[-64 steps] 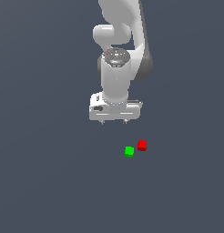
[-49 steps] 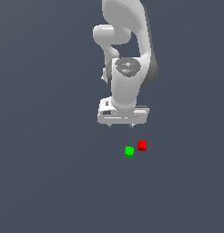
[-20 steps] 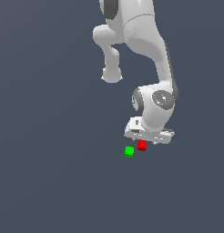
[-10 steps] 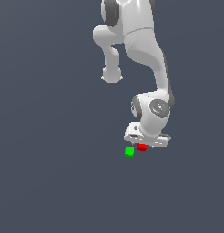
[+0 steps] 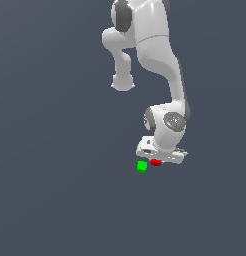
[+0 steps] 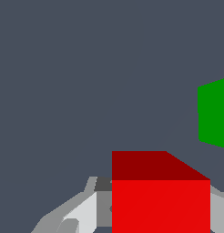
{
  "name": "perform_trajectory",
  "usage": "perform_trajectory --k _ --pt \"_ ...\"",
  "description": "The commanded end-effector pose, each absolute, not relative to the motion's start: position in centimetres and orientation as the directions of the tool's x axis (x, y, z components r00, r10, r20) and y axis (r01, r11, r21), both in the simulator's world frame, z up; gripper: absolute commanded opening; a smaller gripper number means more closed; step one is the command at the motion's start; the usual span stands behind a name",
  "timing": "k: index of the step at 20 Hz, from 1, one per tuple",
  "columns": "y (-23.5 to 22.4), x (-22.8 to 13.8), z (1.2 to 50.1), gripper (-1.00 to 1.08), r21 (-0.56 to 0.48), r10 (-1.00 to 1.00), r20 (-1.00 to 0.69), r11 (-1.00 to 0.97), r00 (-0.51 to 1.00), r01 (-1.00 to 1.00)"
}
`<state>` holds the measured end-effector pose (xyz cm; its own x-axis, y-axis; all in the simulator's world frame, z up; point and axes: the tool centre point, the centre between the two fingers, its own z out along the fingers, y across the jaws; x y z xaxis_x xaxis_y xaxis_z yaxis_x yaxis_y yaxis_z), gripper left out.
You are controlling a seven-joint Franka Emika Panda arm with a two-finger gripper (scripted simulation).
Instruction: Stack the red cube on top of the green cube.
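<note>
The red cube [image 5: 155, 162] rests on the floor, with the green cube [image 5: 141, 166] just to the exterior view's left of it, a small gap between them. My gripper [image 5: 158, 160] is down at the red cube, its hand low over it. In the wrist view the red cube [image 6: 160, 205] fills the space between my fingers [image 6: 82, 211], which lie against its two sides with no gap showing. The green cube [image 6: 214, 113] shows at the edge of that view, apart from the fingers.
The floor [image 5: 55, 190] is a plain dark grey surface. Nothing else stands on it. The arm's elbow and links [image 5: 155, 55] rise above the cubes.
The arm has swung down and to the exterior view's right, bringing the gripper from high above the floor down onto the red cube. Both cubes stay where they were.
</note>
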<state>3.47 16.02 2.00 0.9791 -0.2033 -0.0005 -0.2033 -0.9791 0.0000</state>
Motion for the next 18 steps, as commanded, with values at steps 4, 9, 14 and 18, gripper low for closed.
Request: perform_trajectory --k 4,9,14,18 --pt "16.0 3.5 2.0 -1.00 0.000 -0.204 0.000 -0.979 0.979 -0.204" --pt "16.0 3.5 2.3 -1.00 0.000 -0.204 0.000 -0.979 0.979 -0.204" --pt "16.0 3.4 4.0 -1.00 0.000 -0.204 0.000 -0.979 0.979 -0.204" --pt "16.0 3.4 6.6 -1.00 0.000 -0.204 0.000 -0.979 0.979 -0.204"
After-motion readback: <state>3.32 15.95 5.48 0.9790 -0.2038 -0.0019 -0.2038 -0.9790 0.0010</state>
